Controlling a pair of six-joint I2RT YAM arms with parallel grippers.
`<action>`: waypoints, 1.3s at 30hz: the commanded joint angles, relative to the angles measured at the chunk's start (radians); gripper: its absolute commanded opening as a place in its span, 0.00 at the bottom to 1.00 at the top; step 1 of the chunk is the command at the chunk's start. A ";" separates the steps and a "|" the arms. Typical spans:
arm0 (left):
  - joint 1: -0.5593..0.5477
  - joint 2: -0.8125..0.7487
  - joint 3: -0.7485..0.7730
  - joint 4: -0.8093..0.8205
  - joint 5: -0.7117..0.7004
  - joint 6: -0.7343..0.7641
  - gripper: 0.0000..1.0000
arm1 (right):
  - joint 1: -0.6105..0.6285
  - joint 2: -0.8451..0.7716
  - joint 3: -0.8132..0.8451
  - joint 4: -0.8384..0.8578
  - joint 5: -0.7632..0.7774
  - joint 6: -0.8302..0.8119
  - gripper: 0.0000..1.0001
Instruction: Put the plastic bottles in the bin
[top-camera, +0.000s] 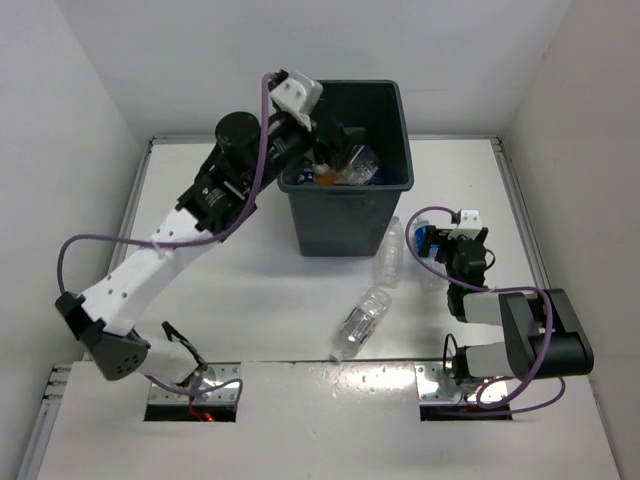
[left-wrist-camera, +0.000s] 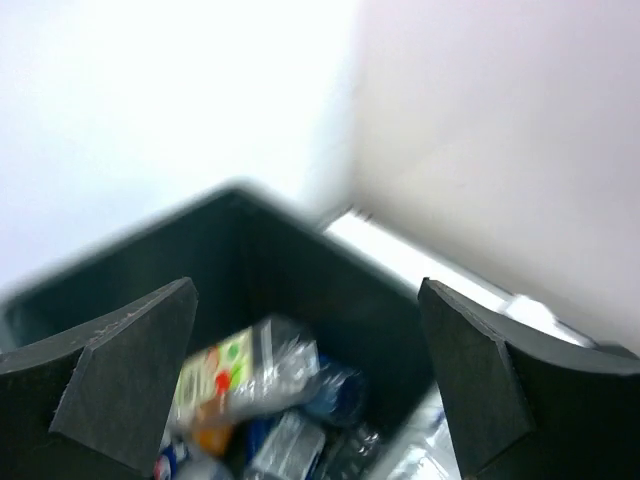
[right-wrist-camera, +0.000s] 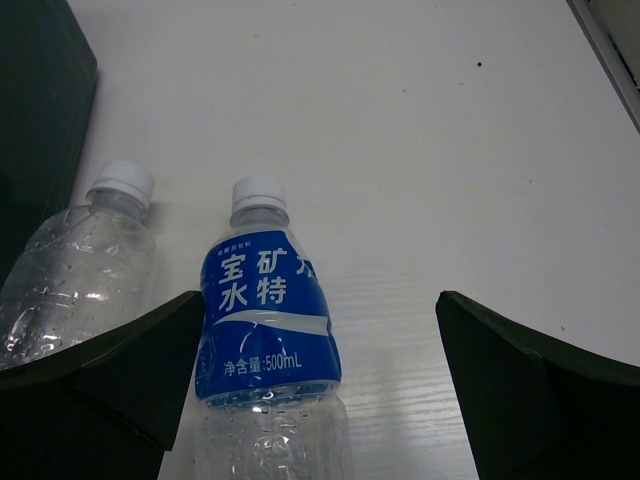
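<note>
The dark grey-green bin stands at the table's middle back and holds several bottles. My left gripper is open and empty over the bin's mouth. In the left wrist view it looks down on a fruit-print bottle among others inside the bin. My right gripper is open, low over a blue-labelled bottle that lies between its jaws close to the left finger. A plain clear bottle lies beside it, next to the bin.
Another clear bottle lies on the table in front of the bin, near the front edge. The plain bottle lies against the bin's right front corner. White walls enclose the table at the left, back and right.
</note>
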 joint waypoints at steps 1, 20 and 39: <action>-0.121 -0.061 0.021 0.021 0.055 0.237 1.00 | -0.004 -0.002 0.021 0.036 -0.001 0.001 1.00; -0.547 -0.142 -0.735 0.149 -0.061 0.112 1.00 | -0.004 -0.002 0.021 0.036 -0.001 0.001 1.00; -0.498 0.215 -0.661 0.109 -0.053 0.003 1.00 | -0.004 -0.002 0.021 0.036 -0.001 0.001 1.00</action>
